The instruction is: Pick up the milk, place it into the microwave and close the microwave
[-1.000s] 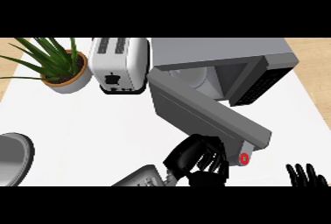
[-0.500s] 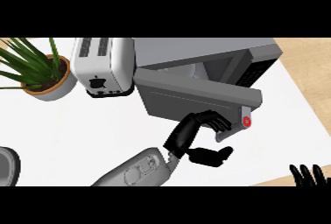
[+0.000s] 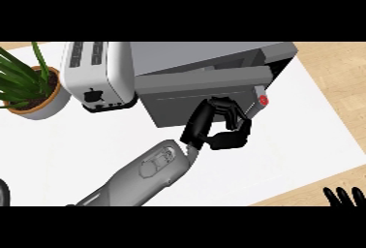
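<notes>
The grey microwave [image 3: 214,54] stands at the back of the white counter. Its door [image 3: 193,94], with a red button [image 3: 263,100] at its right end, is swung almost flat against the front; only a narrow dark gap shows at the upper right. My left hand [image 3: 223,130] rests against the door's lower right part, fingers loosely bent and touching the panel, holding nothing. The milk shows nowhere. My right hand [image 3: 344,196] rests open at the lower right corner, fingers up.
A white toaster [image 3: 97,72] stands right beside the microwave's left side. A potted plant [image 3: 32,94] sits at the far left. The counter [image 3: 293,155] ends at the right and front right, with wood floor beyond.
The microwave door has swung from wide open to nearly shut. My left hand travelled up and back with it, staying on the door. The right hand stayed low at the right.
</notes>
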Tool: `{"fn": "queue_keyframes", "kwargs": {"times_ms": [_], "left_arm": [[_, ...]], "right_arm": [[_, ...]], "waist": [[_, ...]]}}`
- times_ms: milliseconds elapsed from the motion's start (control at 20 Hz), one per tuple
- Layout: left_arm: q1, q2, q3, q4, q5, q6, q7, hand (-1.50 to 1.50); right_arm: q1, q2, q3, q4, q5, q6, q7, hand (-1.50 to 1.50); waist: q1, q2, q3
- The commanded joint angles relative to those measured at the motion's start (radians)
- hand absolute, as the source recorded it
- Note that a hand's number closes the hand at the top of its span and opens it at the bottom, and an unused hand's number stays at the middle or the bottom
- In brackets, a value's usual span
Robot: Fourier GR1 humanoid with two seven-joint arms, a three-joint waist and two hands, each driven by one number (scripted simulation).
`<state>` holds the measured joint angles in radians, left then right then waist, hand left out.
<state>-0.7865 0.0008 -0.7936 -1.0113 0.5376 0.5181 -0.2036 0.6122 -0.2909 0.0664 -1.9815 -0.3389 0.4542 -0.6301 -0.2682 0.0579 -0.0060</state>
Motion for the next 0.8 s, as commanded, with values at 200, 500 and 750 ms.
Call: {"fn": "queue_keyframes", "kwargs": {"times_ms": [200,500,750], "left_arm": [[-0.12,-0.001,0.067,0.125,0.105,-0.015,-0.08,1.5],[-0.166,-0.001,0.082,0.175,0.163,-0.011,-0.111,1.5],[-0.165,0.0,0.067,0.197,0.182,0.0,-0.154,1.5]], "right_arm": [[0.026,-0.028,-0.014,-0.052,-0.062,0.026,0.02,-1.5],[0.029,-0.047,-0.01,-0.093,-0.084,0.041,0.036,-1.5],[0.026,-0.068,-0.008,-0.119,-0.103,0.051,0.058,-1.5]], "waist": [[-0.044,0.014,0.002],[-0.069,0.018,0.004],[-0.073,0.027,0.004]]}}
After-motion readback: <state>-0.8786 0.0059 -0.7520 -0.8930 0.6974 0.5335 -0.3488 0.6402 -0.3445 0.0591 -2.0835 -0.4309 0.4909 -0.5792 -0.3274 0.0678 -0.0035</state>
